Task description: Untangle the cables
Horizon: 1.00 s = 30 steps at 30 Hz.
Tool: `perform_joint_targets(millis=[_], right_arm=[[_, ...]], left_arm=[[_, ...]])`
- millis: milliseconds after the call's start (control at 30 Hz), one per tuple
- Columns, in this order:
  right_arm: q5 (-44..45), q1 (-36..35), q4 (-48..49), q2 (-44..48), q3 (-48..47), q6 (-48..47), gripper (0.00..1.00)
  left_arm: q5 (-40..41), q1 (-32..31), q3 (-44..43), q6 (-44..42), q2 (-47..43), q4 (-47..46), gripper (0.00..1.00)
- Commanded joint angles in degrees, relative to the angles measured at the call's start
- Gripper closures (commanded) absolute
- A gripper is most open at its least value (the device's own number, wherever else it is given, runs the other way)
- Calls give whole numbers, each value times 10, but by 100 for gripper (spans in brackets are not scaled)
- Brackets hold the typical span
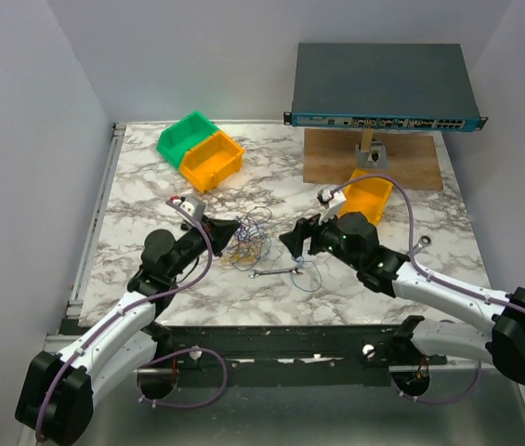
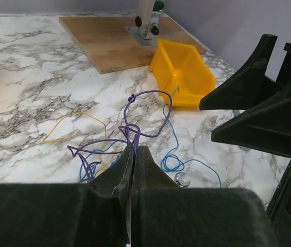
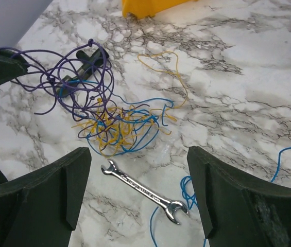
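purple wire (image 2: 150, 95) clamped in the closed left end effector (image 2: 133, 154), arching up out of the knot. right end effector (image 3: 137, 152) spread wide, empty, over the wrench (image 3: 142, 190). one blue strand (image 3: 184, 188) lying free nearby. remaining cables (image 3: 109, 123) heaped mid-bench (image 1: 150, 167), yellow, blue and purple interlaced; most sorting judged undone.

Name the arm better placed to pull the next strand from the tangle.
Right. The right gripper is open and empty, facing the cables, while the left gripper is shut on the purple cable, anchoring it.
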<state>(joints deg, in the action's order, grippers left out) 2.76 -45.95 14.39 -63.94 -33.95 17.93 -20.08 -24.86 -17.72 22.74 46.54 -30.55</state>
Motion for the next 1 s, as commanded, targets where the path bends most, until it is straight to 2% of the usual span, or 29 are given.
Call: perform_joint_targets(millis=[0,100,233,500,767,867,900,967], right_arm=[[115,0,-63,-16,-35,60,15],[175,0,-199,-33,-61,129,12],[188,-1,-300,-55,-73,140,9],[122,-1,-299,-127,-94,89,8],[107,-1,-286,-243,-150,63,15],[94,-1,-276,-280,-158,65,24],[93,0,-276,-288,-160,67,30],[95,-1,-280,-300,-162,72,53]], left_arm=[[63,-1,-14,-6,-5,34,100],[81,-1,-15,-7,-6,44,100],[79,-1,-17,-4,-4,43,100],[79,-1,-18,-4,1,43,100],[90,-1,-20,-6,3,54,100],[92,-1,-22,-7,3,56,100],[92,-1,-22,-7,3,57,100],[93,-1,-22,-7,3,58,100]])
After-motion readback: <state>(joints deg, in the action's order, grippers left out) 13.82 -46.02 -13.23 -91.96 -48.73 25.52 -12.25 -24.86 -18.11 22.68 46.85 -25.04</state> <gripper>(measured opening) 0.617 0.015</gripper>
